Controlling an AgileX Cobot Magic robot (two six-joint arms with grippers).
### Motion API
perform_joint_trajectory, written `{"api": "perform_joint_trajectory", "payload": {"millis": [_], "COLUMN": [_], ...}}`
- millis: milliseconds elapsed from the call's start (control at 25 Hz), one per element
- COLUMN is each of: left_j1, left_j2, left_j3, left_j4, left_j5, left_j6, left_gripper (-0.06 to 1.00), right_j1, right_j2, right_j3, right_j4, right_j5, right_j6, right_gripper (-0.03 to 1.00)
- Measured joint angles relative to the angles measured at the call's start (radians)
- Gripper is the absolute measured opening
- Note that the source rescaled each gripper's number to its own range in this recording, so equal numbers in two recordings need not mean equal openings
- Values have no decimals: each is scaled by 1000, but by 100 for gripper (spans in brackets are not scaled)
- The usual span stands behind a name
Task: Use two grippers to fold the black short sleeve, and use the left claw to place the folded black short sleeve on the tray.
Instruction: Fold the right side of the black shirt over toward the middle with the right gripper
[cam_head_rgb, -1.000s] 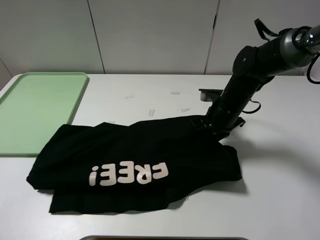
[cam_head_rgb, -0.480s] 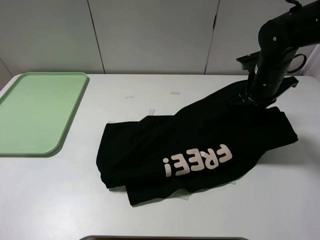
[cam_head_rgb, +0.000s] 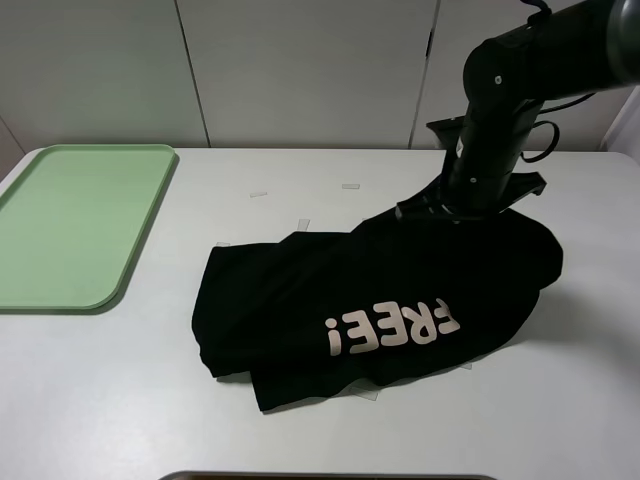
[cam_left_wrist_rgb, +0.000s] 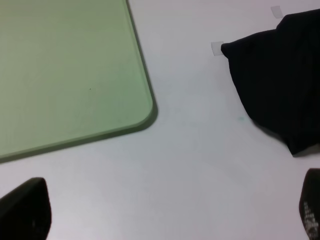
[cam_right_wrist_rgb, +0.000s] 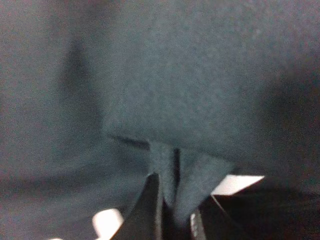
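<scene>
Leftward the hem of the black short sleeve (cam_head_rgb: 380, 290) has been carried, pinched in the right tool (cam_right_wrist_rgb: 170, 205); so thin a bite could be lost mid-fold.

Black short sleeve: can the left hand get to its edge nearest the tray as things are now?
Probably yes. The left hand is open over bare table, and nothing stands between it and the black short sleeve. The right hand pinches only the far side.
</scene>
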Motion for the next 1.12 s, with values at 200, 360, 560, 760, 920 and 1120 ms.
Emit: {"api": "perform_joint_trajectory", "payload": {"millis": [200, 360, 560, 760, 920, 1120], "left_j1": [0, 0, 0, 0, 0, 0], "left_j2": [0, 0, 0, 0, 0, 0], "left_j3": [0, 0, 0, 0, 0, 0], "left_j4": [0, 0, 0, 0, 0, 0], "left_j5": [0, 0, 0, 0, 0, 0], "left_j6": [0, 0, 0, 0, 0, 0], "left_gripper": [100, 100, 100, 100, 100, 100], "right_j1": [58, 116, 122, 127, 139, 139], "right_j2": [0, 0, 35, 72, 75, 75], "right_j3": [0, 0, 0, 0, 0, 0], "right_j4": [95, 247, 309, 364, 587, 903], "right_j5": [-1, -35, -86, -106, -107, -49], "right_j6": [10, -7, -80, -197, -429, -685], "right_gripper": [1, 1, 1, 13, 55, 72]}}
